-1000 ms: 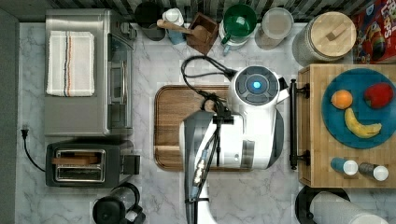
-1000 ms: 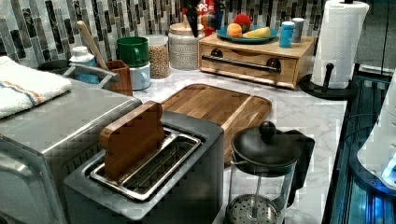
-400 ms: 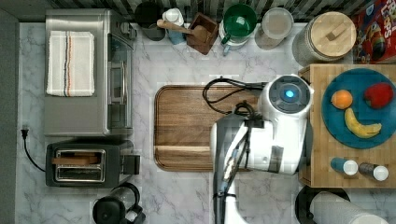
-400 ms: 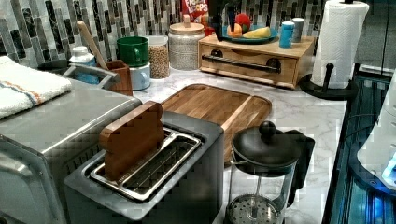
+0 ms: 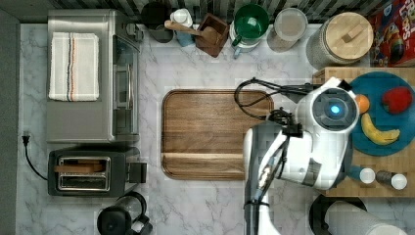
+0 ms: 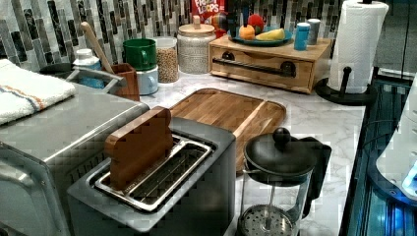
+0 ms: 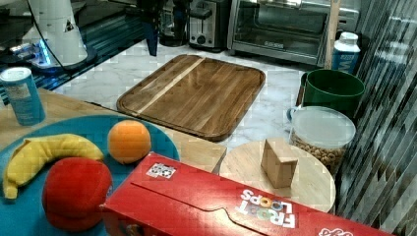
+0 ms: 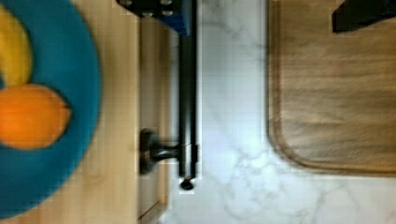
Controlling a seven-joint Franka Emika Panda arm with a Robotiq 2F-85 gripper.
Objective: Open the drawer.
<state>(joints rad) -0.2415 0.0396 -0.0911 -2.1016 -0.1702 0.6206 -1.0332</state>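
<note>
One handle (image 8: 187, 93) on drawer (image 8: 152, 70)

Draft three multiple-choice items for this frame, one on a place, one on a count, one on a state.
1. Where does the orange lie?
A. on the blue plate
B. on the cutting board
C. in the green mug

2. How many pieces of fruit are on that plate?
A. one
B. three
C. five

3. What state is the drawer in?
A. pulled fully out
B. removed
C. shut, front flush with its box

Answers:
1 A, the right view shows it on the plate beside the banana.
2 B, the banana, the orange and a red fruit.
3 C, the left view shows no gap behind the black bar handle.
</note>
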